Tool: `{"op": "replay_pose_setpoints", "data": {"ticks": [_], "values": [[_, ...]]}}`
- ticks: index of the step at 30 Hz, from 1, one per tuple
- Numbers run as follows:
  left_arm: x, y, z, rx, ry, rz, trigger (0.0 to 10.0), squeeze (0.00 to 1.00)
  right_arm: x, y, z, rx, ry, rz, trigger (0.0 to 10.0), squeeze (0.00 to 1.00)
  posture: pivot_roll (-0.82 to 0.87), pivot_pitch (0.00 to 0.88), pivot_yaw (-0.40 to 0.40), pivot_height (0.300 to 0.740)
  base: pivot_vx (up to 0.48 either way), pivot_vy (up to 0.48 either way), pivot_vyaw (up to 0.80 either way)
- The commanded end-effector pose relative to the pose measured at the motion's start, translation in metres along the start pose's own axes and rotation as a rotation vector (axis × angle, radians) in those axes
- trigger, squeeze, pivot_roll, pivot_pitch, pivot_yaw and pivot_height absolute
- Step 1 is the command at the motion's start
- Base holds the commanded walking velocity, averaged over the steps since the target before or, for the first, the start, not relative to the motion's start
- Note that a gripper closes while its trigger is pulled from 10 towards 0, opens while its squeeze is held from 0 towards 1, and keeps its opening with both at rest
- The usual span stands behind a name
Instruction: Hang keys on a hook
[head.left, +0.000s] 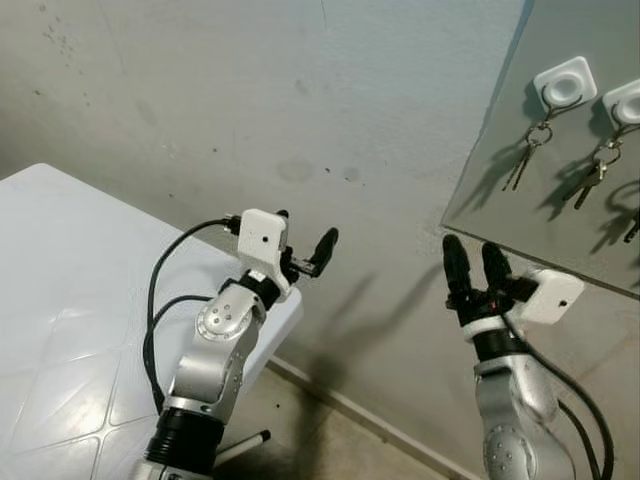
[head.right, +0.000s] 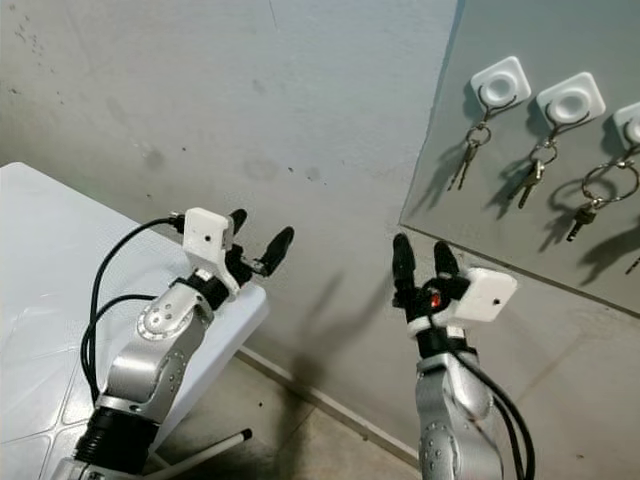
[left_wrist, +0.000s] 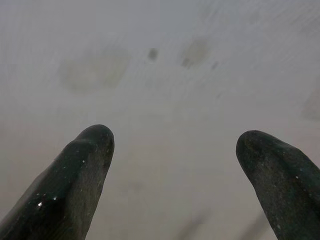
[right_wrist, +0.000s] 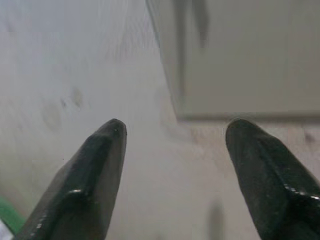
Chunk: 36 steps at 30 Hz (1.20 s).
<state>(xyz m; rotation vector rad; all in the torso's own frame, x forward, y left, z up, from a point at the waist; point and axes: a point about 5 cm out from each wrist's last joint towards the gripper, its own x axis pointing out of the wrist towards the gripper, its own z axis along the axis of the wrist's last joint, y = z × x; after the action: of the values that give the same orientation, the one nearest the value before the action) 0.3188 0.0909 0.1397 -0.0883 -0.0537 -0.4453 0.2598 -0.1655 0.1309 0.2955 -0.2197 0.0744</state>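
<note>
1. Progress is judged to be at or near its end: a grey panel (head.right: 560, 130) is fixed to the wall, and key bunches are already hung from the white hooks on it, while nothing is held by either pincer.
2. At the foot of the wall, to the left of the panel, the corner of a white bench (head.left: 60, 300) is seen, and no keys are made out on it.
3. The right pincer (head.right: 421, 253) is raised just below the panel's lower edge, its fingers spread and empty; the left pincer (head.left: 306, 234) is held well to the left of the panel, above the bench corner, likewise spread and empty.
4. On the panel, the white hooks (head.right: 502, 82) are set in a row near its top.
5. The keys (head.right: 467, 152) are small metal bunches on rings, hung straight down against the panel with shadows cast beside them; finer detail is too small to be told.
</note>
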Motion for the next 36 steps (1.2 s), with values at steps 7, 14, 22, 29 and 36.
{"op": "replay_pose_setpoints", "data": {"ticks": [7,14,22,29,36], "values": [[-0.004,0.009,-0.004,-0.064,-0.01,0.045,10.0,0.0,-0.006,-0.003,-0.006,-0.081,0.026,-0.016,10.0,0.0,-0.07,0.0,-0.008,0.74,0.0,0.0,0.0],[-0.002,0.013,-0.005,-0.049,-0.02,0.044,10.0,0.0,-0.004,-0.001,-0.015,-0.124,0.077,-0.016,10.0,0.0,-0.07,0.0,-0.008,0.74,0.0,0.0,0.0],[0.004,0.017,-0.001,-0.015,-0.036,0.045,10.0,0.0,0.0,-0.004,-0.019,-0.174,0.099,-0.037,10.0,0.0,-0.07,0.0,-0.007,0.74,0.0,0.0,-0.72],[0.008,0.021,0.004,0.001,-0.056,0.042,10.0,0.0,0.004,-0.006,-0.019,-0.218,0.108,-0.031,10.0,0.0,-0.07,0.0,-0.011,0.74,0.0,0.0,-0.74],[0.008,0.021,0.004,0.012,-0.065,0.033,10.0,0.0,0.003,-0.007,-0.02,-0.224,0.116,-0.032,10.0,0.0,-0.07,0.0,-0.015,0.74,0.0,0.0,-0.75]]}}
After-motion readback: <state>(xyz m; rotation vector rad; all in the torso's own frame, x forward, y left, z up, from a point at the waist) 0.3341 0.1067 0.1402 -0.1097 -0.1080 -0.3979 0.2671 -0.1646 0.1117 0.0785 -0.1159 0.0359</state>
